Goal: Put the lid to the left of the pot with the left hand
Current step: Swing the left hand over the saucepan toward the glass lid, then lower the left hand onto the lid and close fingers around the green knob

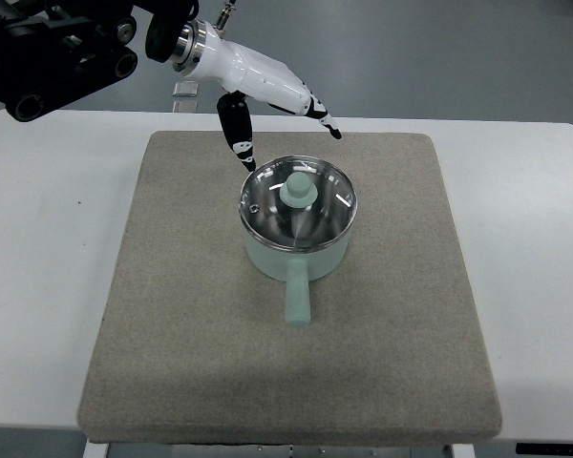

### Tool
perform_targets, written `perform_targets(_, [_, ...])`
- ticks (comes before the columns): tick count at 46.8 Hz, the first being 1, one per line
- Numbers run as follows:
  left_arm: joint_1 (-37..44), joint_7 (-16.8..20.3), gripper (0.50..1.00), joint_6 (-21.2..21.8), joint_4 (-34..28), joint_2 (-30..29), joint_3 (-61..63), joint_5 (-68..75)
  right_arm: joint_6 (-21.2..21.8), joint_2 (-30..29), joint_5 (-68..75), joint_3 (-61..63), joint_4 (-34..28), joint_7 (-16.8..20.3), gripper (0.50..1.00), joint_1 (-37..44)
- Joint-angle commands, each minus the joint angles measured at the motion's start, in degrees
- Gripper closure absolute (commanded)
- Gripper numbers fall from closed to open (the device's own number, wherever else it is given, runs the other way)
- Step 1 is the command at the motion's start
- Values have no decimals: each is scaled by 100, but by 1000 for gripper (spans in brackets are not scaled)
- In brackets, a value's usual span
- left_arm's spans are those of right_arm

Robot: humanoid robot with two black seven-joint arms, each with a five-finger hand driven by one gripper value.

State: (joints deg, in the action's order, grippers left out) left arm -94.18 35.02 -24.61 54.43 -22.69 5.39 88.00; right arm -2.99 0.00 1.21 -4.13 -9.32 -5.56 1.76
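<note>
Hovering at eleven o'clock of pot (297, 250), left hand (267, 95), fingers (237, 132) spread, empty (lid (297, 203) still on).

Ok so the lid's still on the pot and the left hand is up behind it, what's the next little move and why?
Probably bring the left hand forward and down over the lid's knob. The glass lid sits closed on the pot, and the hand hangs open behind the pot's far rim, holding nothing. The knob looks like the only part to grip before lifting.
</note>
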Motion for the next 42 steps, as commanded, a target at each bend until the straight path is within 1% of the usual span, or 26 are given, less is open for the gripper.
perform_targets(1, [-57, -2, 506, 0, 41, 27, 6, 234, 0, 0, 2, 0, 0, 2, 579, 0])
perform_targets(7, [-66, -2, 506, 8, 181, 36, -2, 814, 0, 0, -7, 0, 0, 2, 576, 0])
perform_targets(16, [-57, -2, 506, -26, 190, 168, -46, 771, 0, 0, 2, 0, 0, 2, 576, 0])
perform_targets(25, [14, -2, 506, -501, 120, 212, -55, -90, 0, 0, -7, 0, 0, 2, 576, 0])
perform_targets(42, [31, -2, 506, -457, 76, 203, 15, -11, 0, 0, 2, 0, 0, 2, 576, 0])
